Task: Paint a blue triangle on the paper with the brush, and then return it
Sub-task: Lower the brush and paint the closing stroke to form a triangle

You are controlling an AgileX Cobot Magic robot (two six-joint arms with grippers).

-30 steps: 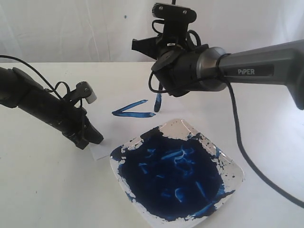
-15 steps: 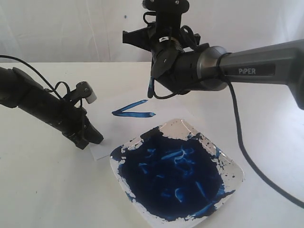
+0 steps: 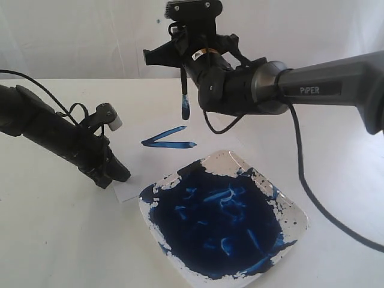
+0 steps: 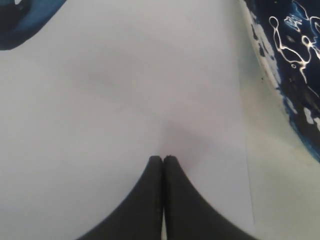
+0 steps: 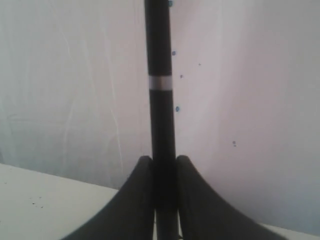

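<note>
since a second earlier the right gripper (image 3: pixel 182 60) had swung up and to the left, carrying the brush (image 3: pixel 183 90) off the sheet; the painted strokes and the left arm had not changed.

exterior view: the brush hung nearly upright, blue bristles down, in the air over the far side of the paper (image 3: pixel 129 189), clear of the blue triangle (image 3: pixel 168 139). that figure had only two strokes, meeting in a point at the left, with the right side not yet closed. the lift probably served to line up that last side without smearing wet paint. the left gripper (image 3: pixel 117 174) rested on the near left part of the paper, likely to pin it against the drag of the bristles. the paint-covered plate (image 3: pixel 294 210) lay to the near right, overlapping the paper's edge.

left wrist view: the left gripper (image 4: pixel 163 159) had its fingers closed tip to tip with nothing between them, bearing on the bare paper (image 4: pixel 125 100); the plate (image 4: pixel 265 60) lay just beside.

right wrist view: the right gripper (image 5: pixel 165 162) pinched the black handle of the brush (image 5: pixel 160 110) between narrowly parted fingers, gripped squarely for steady strokes; the bristles were out of sight.
</note>
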